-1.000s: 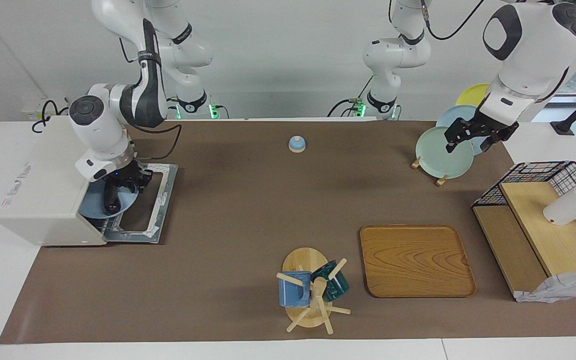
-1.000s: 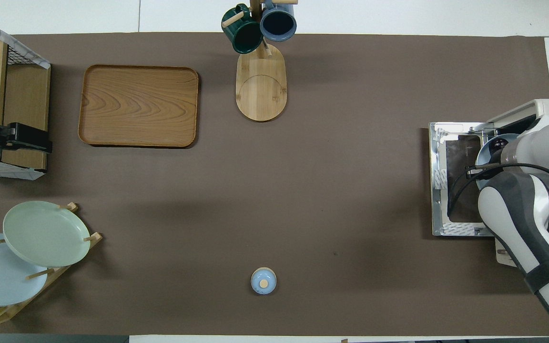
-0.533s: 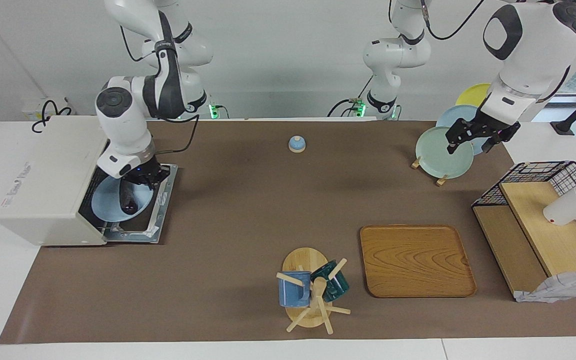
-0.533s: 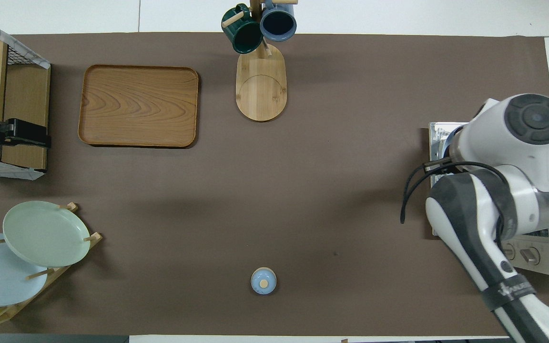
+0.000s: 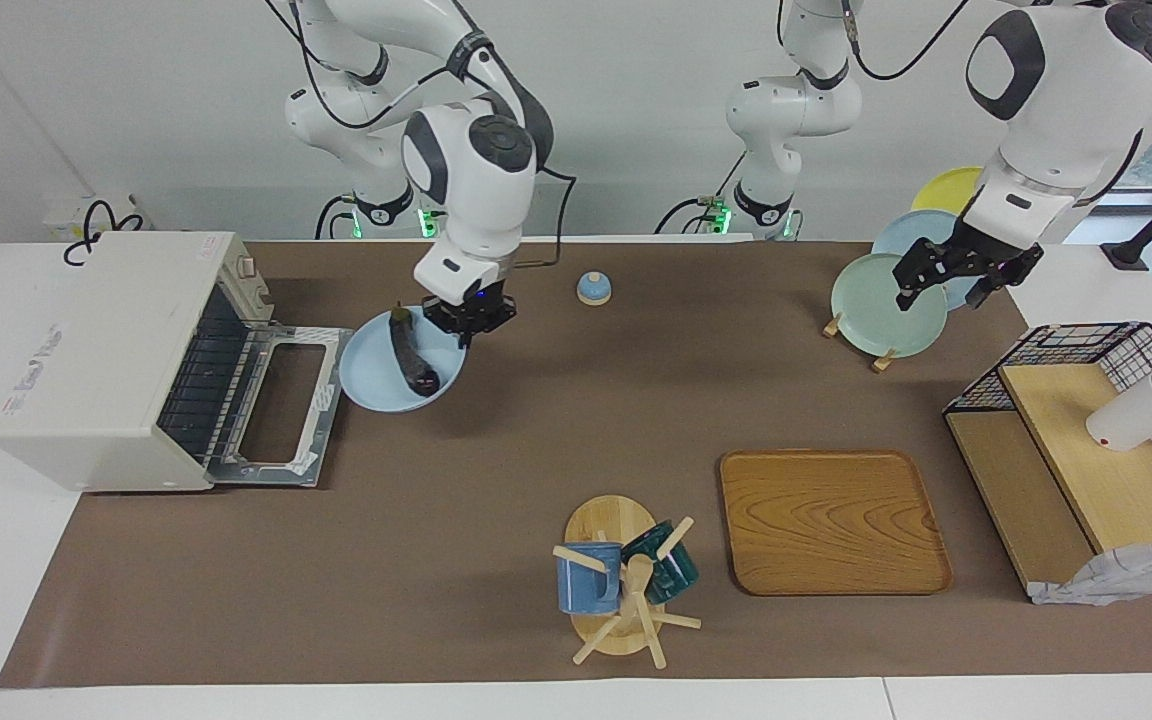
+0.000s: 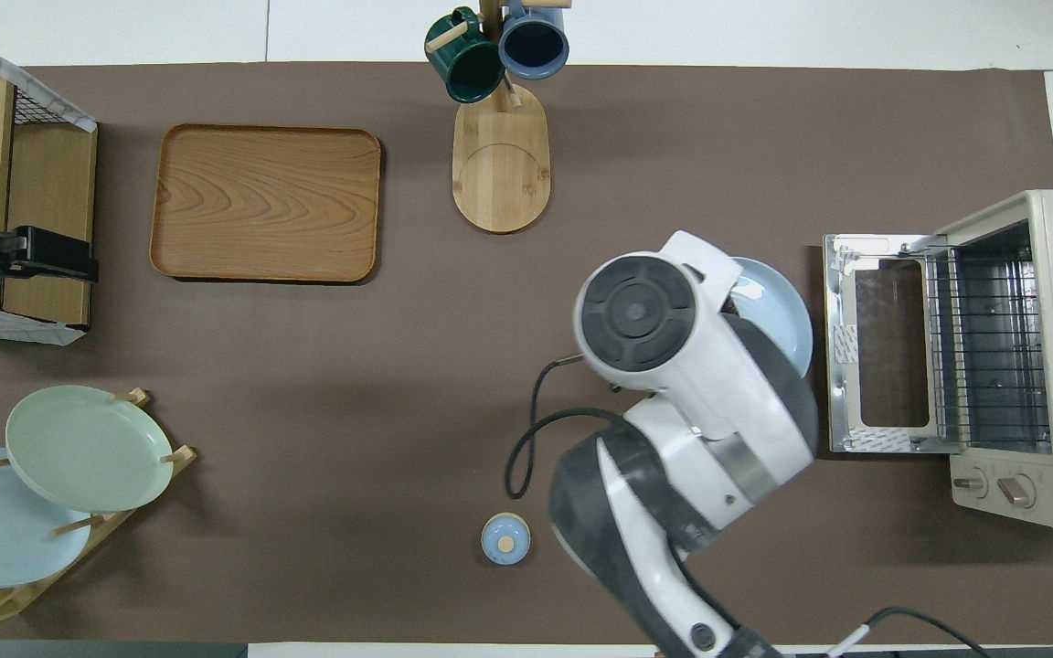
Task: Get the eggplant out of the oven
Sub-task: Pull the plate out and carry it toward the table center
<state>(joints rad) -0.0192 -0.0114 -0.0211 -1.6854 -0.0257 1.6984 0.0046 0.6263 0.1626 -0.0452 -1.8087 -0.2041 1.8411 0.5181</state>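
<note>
A second ago the light blue plate (image 5: pixel 376 385) with the eggplant (image 5: pixel 413 355) lay inside the oven (image 5: pixel 96 360), and now it is out, in front of the lowered oven door (image 5: pixel 281 415), at the right arm's end of the brown mat. The right gripper (image 5: pixel 466 318) has its fingers closed on the plate's rim, and the plate looks tilted, so I judge it is carried and not yet set down. The oven rack is empty now. The left gripper (image 5: pixel 956 272) waits with fingers wide over the wooden crate beside the plate rack. The main part of the task seems done; putting the plate down remains.
</note>
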